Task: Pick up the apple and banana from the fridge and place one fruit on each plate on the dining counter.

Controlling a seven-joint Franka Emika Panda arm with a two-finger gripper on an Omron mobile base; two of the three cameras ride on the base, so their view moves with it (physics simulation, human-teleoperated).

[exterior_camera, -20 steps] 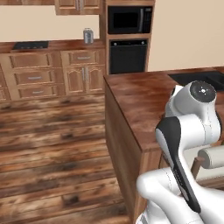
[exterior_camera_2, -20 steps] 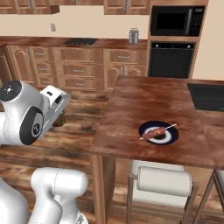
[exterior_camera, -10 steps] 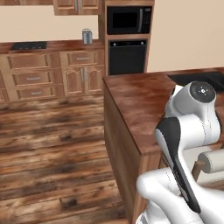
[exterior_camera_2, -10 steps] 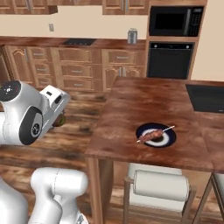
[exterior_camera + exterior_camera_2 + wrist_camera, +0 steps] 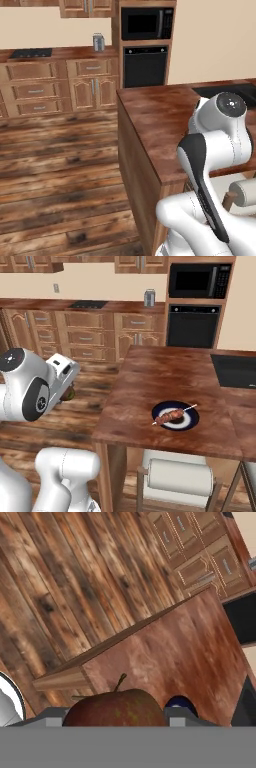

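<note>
In the right base view, at the far left, we see our gripper [image 5: 67,392] held out over the wood floor [image 5: 95,386], left of the dining worktop [image 5: 160,376] and apart from it. A dark rounded shape sits just under the hand there. In the hand view the apple [image 5: 115,709] sits right in front of the camera, reddish-brown with its stem pointing up, pinched between the gripper's two fingers [image 5: 55,717], which press against its sides.

Moving right, we see the dining worktop, a glossy reddish-brown island with light wooden sides. Near its front edge lies a dark navy plate [image 5: 175,415] with a lighter centre, and across it lies a skewer [image 5: 172,415] of brownish pieces on a thin stick. In the hand view a small part of a blue plate [image 5: 179,702] peeks out past the apple. Farther right, the black inset sink [image 5: 235,370] sits in the worktop's surface.

Behind it, against the wall, we see wooden cabinet drawers [image 5: 85,336], a grey can [image 5: 149,298] standing on the wall counter, then a black microwave [image 5: 199,280] above a black oven [image 5: 192,331]. At the island's front stands a chair with a white, roll-shaped backrest.
</note>
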